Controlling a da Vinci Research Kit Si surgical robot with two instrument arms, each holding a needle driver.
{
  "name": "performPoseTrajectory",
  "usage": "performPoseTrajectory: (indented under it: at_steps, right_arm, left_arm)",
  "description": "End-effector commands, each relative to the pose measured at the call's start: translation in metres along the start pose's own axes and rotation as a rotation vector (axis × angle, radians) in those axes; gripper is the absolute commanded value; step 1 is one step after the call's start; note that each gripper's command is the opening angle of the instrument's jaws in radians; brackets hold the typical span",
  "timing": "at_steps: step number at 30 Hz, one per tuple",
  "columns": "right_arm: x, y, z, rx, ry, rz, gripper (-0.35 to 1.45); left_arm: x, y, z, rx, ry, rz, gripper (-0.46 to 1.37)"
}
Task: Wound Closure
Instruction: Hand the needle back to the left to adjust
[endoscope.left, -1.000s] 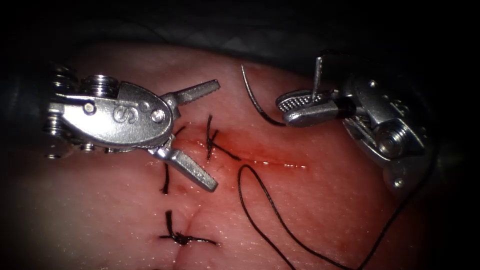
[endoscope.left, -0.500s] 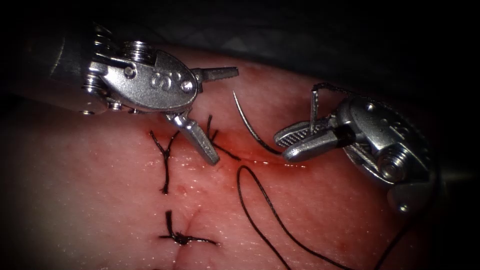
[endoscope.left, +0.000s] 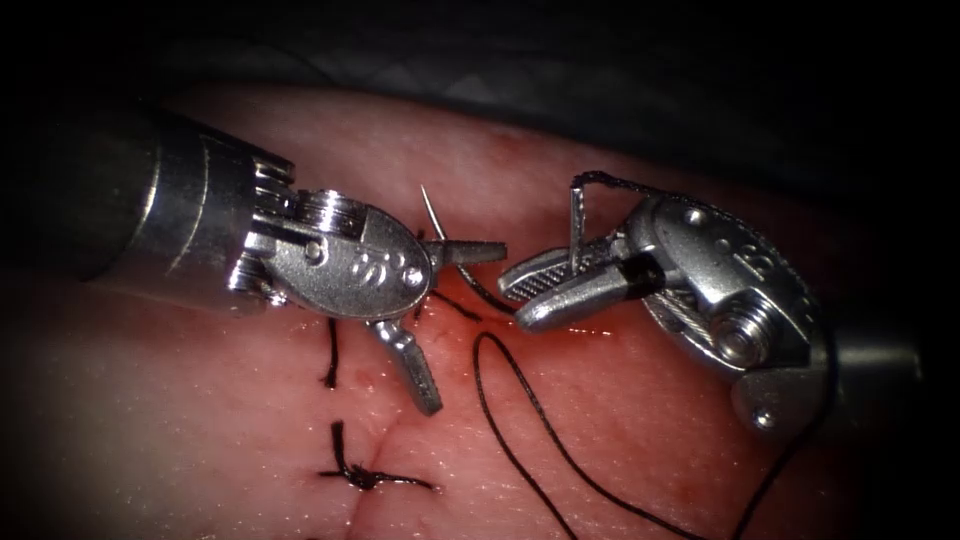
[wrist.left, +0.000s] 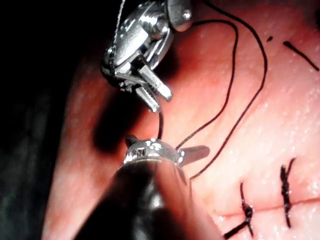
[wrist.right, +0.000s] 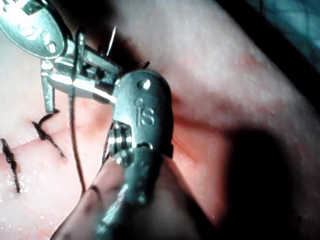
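Note:
The right tool (endoscope.left: 512, 295) comes in from the right, its jaws shut on the curved needle (endoscope.left: 433, 212) near its thread end. The needle is clear of the tissue (endoscope.left: 620, 420), arching left and up above the cut (endoscope.left: 575, 329). Its tip rises just behind the left tool's upper jaw. The left tool (endoscope.left: 465, 328) is open and holds nothing, one jaw lying across the needle and the other pointing down over the tissue. Black thread (endoscope.left: 540, 410) runs over the right tool and loops on the tissue below the cut. In the left wrist view, the needle (wrist.left: 161, 125) hangs between the right tool (wrist.left: 157, 97) and the left tool (wrist.left: 167, 145).
Tied stitches with cut ends sit left of the open cut: one (endoscope.left: 331, 356) under the left tool, one (endoscope.left: 365, 478) lower down. Red fluid (endoscope.left: 500, 322) wets the cut line. Dark background lies beyond the tissue's far edge.
The left tool swung right and down to the needle, jaws still open. The right tool carried the needle left and lower toward it.

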Motion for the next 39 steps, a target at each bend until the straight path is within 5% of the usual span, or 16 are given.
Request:
performPoseTrajectory:
  at_steps: [1,13,21,25,29,39]
  right_arm:
    - [0.0000,0.0000,0.0000,0.006,-0.006,-0.002,-0.35]
    - [-0.0001,-0.0013,0.0004,0.021,-0.013,-0.002,-0.35]
    - [0.0000,-0.0012,0.0009,0.025,-0.012,-0.003,-0.35]
    - [0.0000,-0.0016,0.0010,0.026,-0.013,-0.002,-0.35]
    - [0.0000,-0.0021,0.0012,0.029,-0.013,-0.002,-0.35]
    - [0.0002,-0.0023,0.0013,0.029,-0.012,-0.001,-0.35]
  left_arm:
    - [0.0000,-0.0002,0.0001,-0.012,0.008,0.003,1.01]
    - [-0.0013,0.0003,-0.0002,-0.071,-0.008,0.012,0.70]
    - [-0.0012,-0.0003,0.0005,-0.072,-0.005,0.017,0.69]
    - [-0.0015,-0.0006,0.0003,-0.077,-0.004,0.007,0.41]
    - [-0.0018,-0.0008,0.0002,-0.094,-0.021,-0.010,-0.25]
    - [-0.0023,-0.0014,0.0006,-0.124,-0.059,-0.085,-0.35]
